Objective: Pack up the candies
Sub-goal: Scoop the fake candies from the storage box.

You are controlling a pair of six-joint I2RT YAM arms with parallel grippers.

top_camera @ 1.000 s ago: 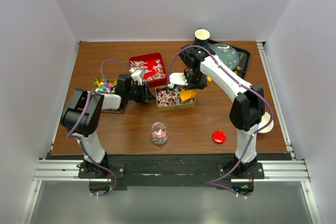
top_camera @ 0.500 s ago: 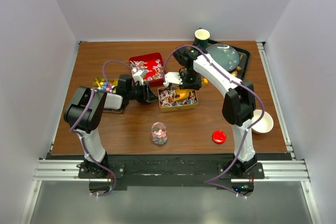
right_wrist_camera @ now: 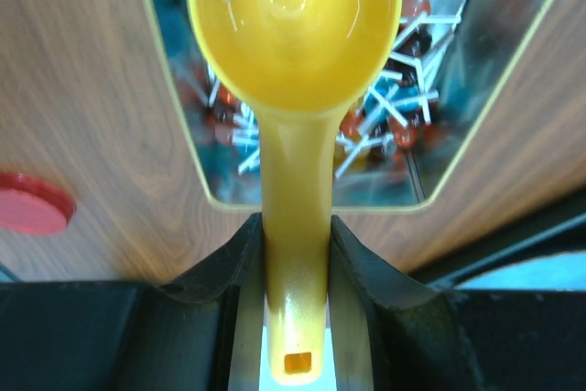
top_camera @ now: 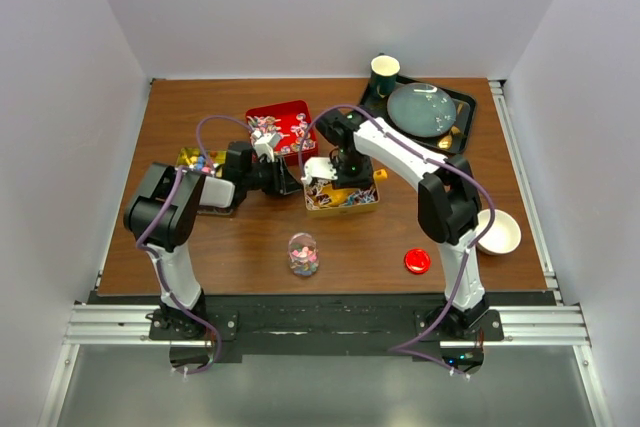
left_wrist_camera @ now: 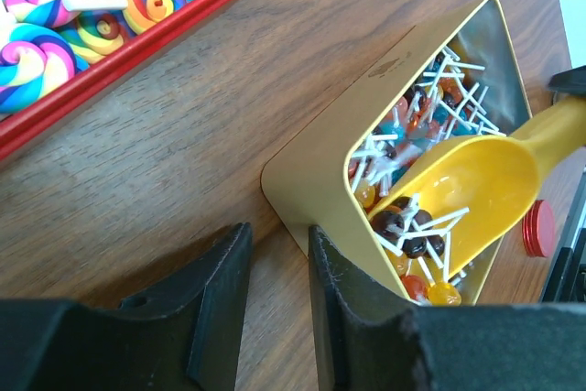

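Note:
The candies are small lollipops (left_wrist_camera: 407, 226) with white sticks in a gold tin (top_camera: 345, 202), and rainbow swirl lollipops (left_wrist_camera: 92, 6) in a red tin (top_camera: 283, 127). My right gripper (right_wrist_camera: 295, 244) is shut on the handle of a yellow scoop (right_wrist_camera: 293, 34). The scoop's bowl lies in the gold tin (right_wrist_camera: 163, 80), with a few dark lollipops at its lip. My left gripper (left_wrist_camera: 275, 263) is low on the table at the tin's left corner (left_wrist_camera: 311, 180). Its jaws stand a narrow gap apart with only wood between them, and the right finger (left_wrist_camera: 348, 309) lies along the tin's outer wall.
A small glass jar (top_camera: 303, 254) with sweets stands near the front. A red round lid (top_camera: 417, 261) lies to its right. A white bowl (top_camera: 497, 232) is at the right edge. A black tray (top_camera: 462, 102) with a plate and a green cup (top_camera: 384, 72) is at the back. Another tin (top_camera: 195, 159) is far left.
My right gripper has moved left and towards the front, bringing the scoop down into the gold tin. The tin has shifted slightly to the right. The left gripper has stayed at its corner.

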